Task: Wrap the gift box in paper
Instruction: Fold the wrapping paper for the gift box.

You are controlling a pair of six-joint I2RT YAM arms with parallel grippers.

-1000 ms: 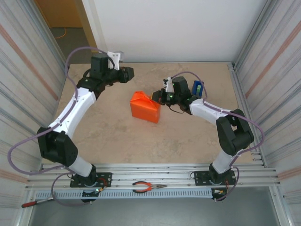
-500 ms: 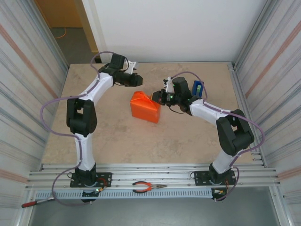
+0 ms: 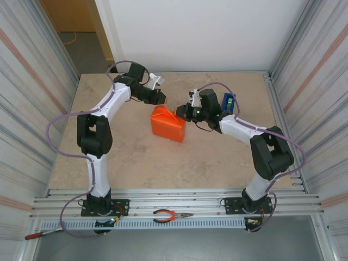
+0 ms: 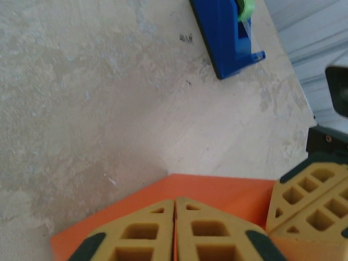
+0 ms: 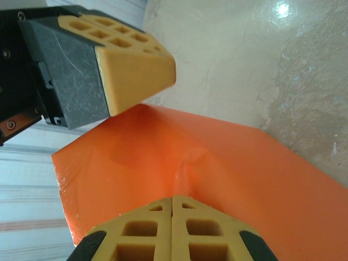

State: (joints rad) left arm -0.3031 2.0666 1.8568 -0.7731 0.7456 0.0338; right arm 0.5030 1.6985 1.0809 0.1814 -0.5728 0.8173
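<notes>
Two grippers meet at the far side of the gift box (image 3: 167, 126), which sits mid-tabletop (image 3: 136, 157) under the paper (image 5: 244, 163), its long axis running roughly 10 to 4 o'clock. The left gripper (image 4: 174, 202) is at the box's 11 o'clock with its fingers pressed together over the paper's raised edge; whether it pinches the sheet is unclear. The right gripper (image 5: 172, 198), at 2 o'clock, is closed on a puckered fold. A blue tape dispenser (image 4: 220, 32) lies beyond at 2 o'clock, behind the right wrist.
</notes>
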